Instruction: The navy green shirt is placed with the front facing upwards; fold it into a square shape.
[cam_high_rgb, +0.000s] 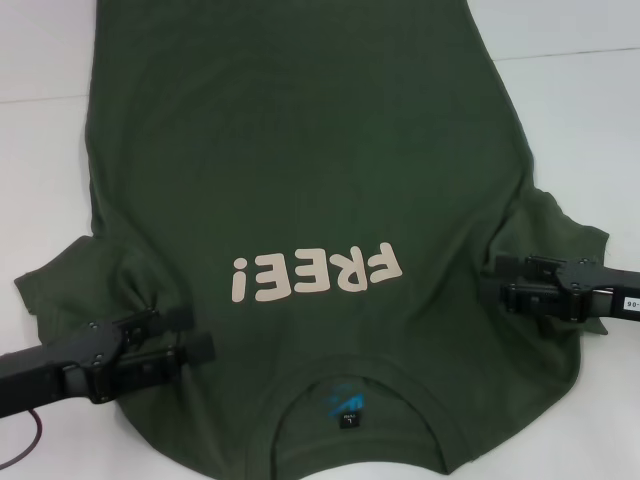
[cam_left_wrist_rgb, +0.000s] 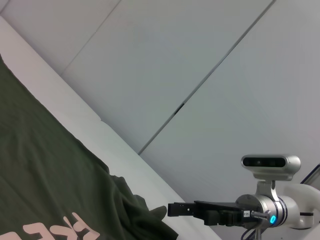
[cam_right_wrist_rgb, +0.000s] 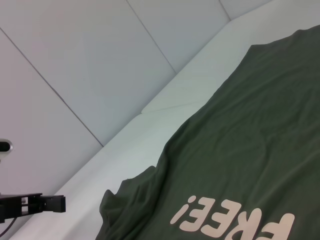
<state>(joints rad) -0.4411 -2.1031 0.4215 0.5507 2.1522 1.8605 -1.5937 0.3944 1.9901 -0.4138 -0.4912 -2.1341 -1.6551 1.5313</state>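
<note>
Navy green shirt (cam_high_rgb: 300, 160) is seen in the head view spread print-up on the white table (cam_high_rgb: 600, 110), with the left gripper (cam_high_rgb: 195, 335) at one armpit and the right gripper (cam_high_rgb: 492, 277) at the other; their fingers are spread, not pinching cloth. In the left wrist view the right gripper (cam_left_wrist_rgb: 172, 210) meets bunched sleeve fabric. In the right wrist view the left gripper (cam_right_wrist_rgb: 57, 203) looks just clear of the sleeve, so an uneven lift might skew the fold.

Cream print "FREE!" stands on the chest of the navy green shirt (cam_high_rgb: 300, 150); its black neck label (cam_high_rgb: 348, 412) is illegible.
</note>
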